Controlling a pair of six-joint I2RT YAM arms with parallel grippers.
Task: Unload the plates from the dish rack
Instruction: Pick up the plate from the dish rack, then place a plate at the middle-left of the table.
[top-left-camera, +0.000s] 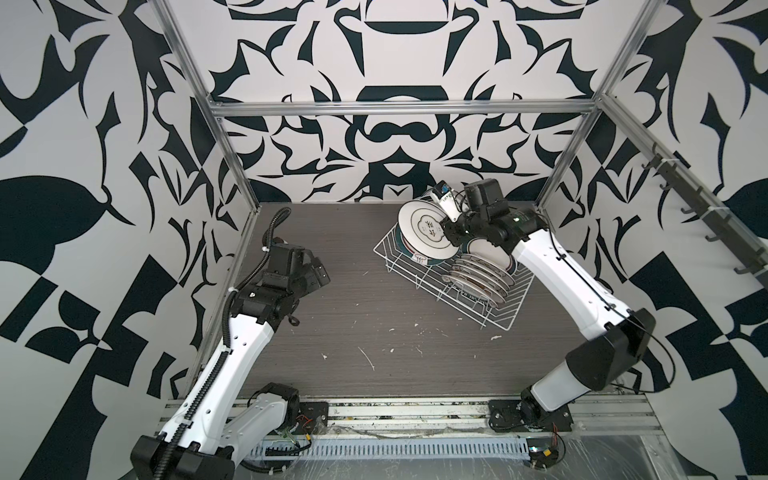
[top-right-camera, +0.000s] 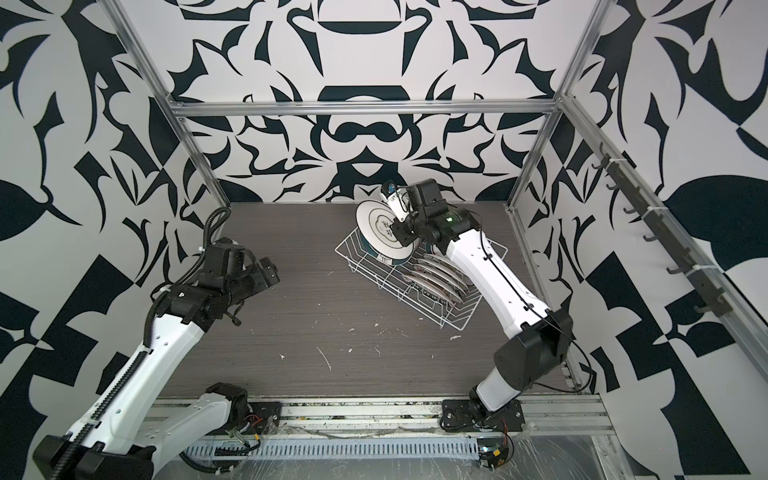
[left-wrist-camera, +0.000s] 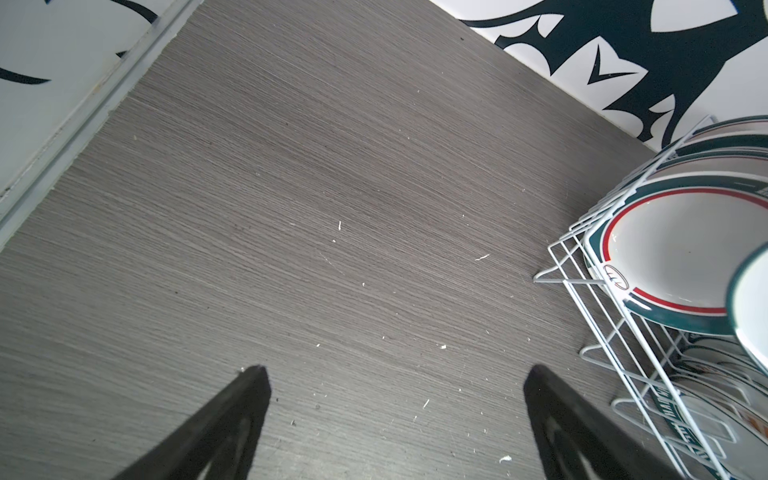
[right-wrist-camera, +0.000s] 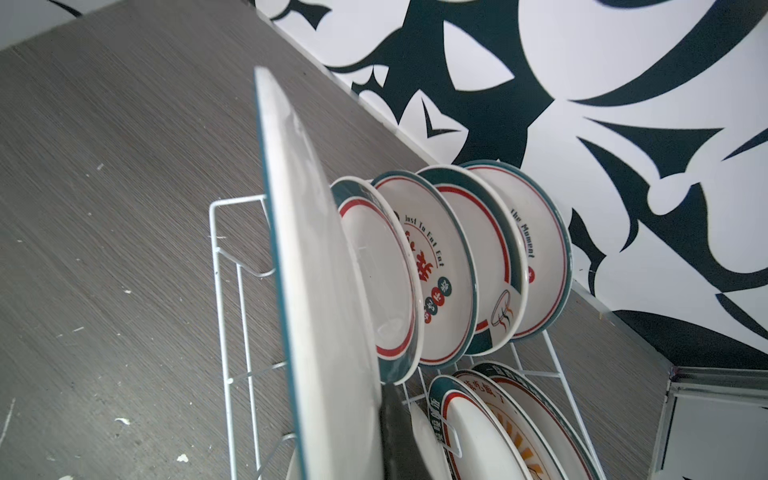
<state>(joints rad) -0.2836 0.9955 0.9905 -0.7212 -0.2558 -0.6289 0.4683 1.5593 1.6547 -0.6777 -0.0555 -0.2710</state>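
Right gripper (top-left-camera: 448, 233) pinched a plate (top-left-camera: 419, 232) by its rim, rack (top-left-camera: 513, 309) under its jaws; left gripper (left-wrist-camera: 395, 376) gaped wide over table (left-wrist-camera: 332, 187).

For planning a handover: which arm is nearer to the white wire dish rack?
Right. The right arm reaches over the white wire dish rack, jaws shut on a round green-rimmed white plate; the left arm hangs apart, jaws open.

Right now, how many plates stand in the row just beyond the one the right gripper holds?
4 in the right wrist view: nearest plate, red-character plate, green-wedge plate, wall-side plate. The held plate may hide others.
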